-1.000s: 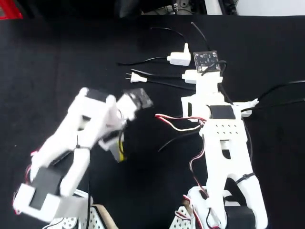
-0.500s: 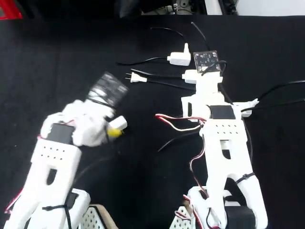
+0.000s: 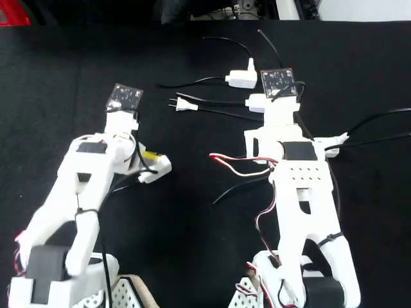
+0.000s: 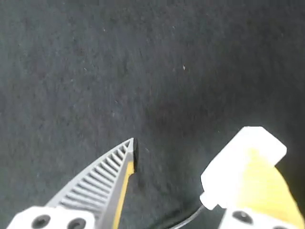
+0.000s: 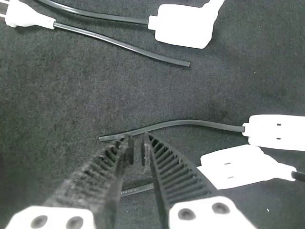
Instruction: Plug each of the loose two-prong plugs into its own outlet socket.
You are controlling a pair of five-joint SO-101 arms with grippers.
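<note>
Work surface: black cloth over the whole table (image 3: 51, 77), dark clutter along the far edge. Left gripper (image 4: 176, 157): spread wide, nothing between the jaws, poised over bare cloth on the left side of the table, with a white piece on a lead right beside the right jaw. Right gripper (image 5: 136, 147): closed down to a narrow slit, gripping nothing, tips just beside the loose end of a thin black cable (image 5: 171, 125); contact with that cable not determinable. Two-prong plug (image 3: 184, 104): loose on the cloth at centre far, prongs pointing left, between the two arms and left of the right arm's wrist. White block (image 3: 241, 79) on its own lead: just beyond the plug, toward the far edge. Outlet socket (image 5: 279, 132) and second outlet socket (image 5: 238, 167): side by side on the cloth to the right of the right gripper, slots empty. Compared with one second ago: left arm unfolded from a tucked pose and swung left, now stretched toward the far side, wrist farther from the plug than before. Right arm, plug, white block and sockets in unchanged positions.
</note>
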